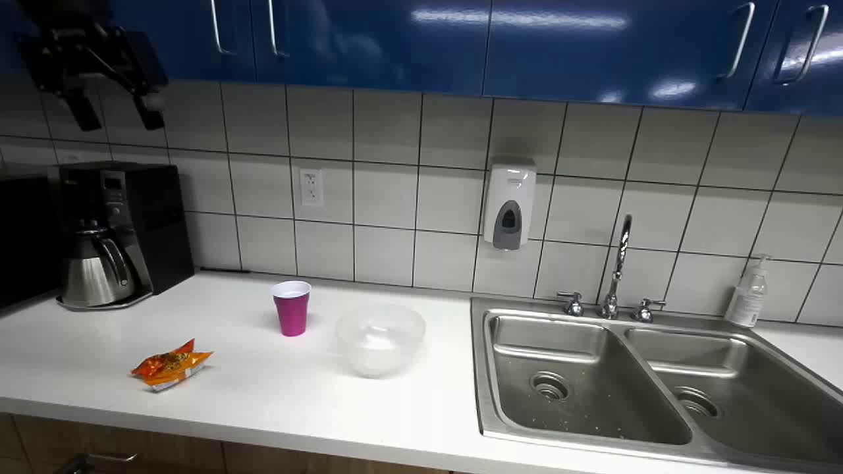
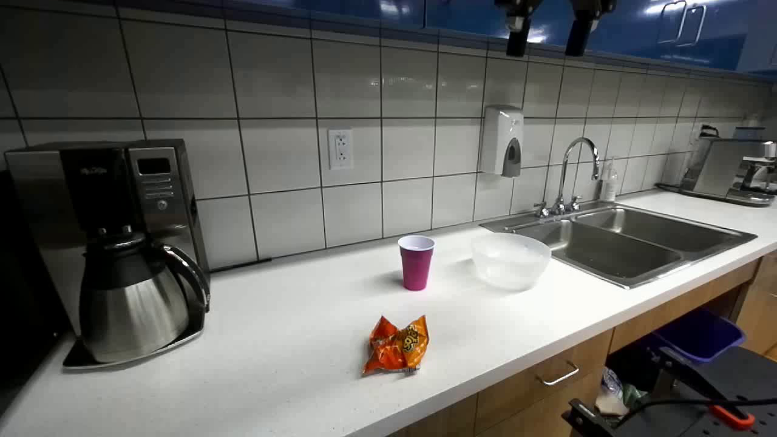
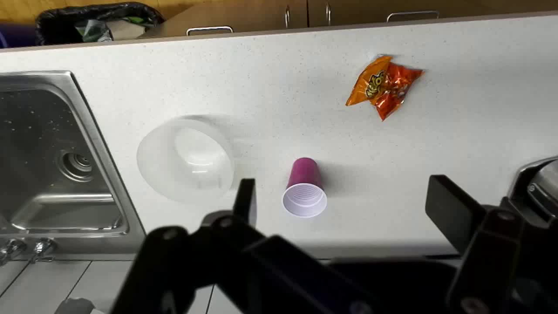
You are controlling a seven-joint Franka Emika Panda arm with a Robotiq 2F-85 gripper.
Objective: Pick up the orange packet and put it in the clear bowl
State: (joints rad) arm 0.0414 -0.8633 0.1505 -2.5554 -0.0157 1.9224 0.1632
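The orange packet (image 2: 396,349) is being supported by the desk (image 2: 291,340) near its front edge, well below the jaws, which are being held wide apart.

Passage between orange snack packet (image 3: 379,85) and translucent bowl (image 3: 185,161) is offered by bare desk (image 3: 270,87), bordered toward the tiled wall (image 1: 388,191) by the purple cup (image 3: 305,172); the packet is ringed by open surface.
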